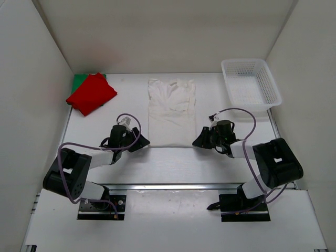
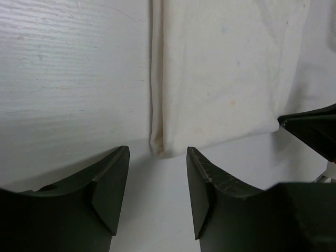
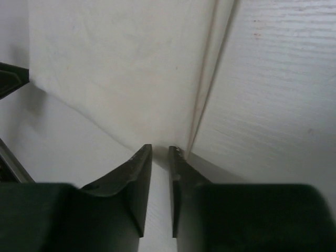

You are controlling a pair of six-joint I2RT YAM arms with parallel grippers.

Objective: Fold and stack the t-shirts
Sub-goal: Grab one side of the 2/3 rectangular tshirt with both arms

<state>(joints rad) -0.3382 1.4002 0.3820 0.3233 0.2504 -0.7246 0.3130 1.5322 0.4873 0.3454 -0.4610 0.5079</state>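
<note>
Robotics lab cell, white enclosure walls (image 1: pixel 168 37), table-mounted arm bases (image 1: pixel 102 206)

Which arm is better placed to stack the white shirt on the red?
Likely left: the left end effector sits beside the white shirt, on the same side as the red shirt; the right end effector is farther.

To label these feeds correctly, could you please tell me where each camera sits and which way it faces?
Top external: above and behind the robot, looking down on the table; left arm and right arm show whole.
Left wrist: on its arm, looking past the left tool at the off-white t-shirt, its near left corner.
Right wrist: likewise, past the right tool at the near right corner.
Shared: both wrist views show that t-shirt's near hem.
</note>
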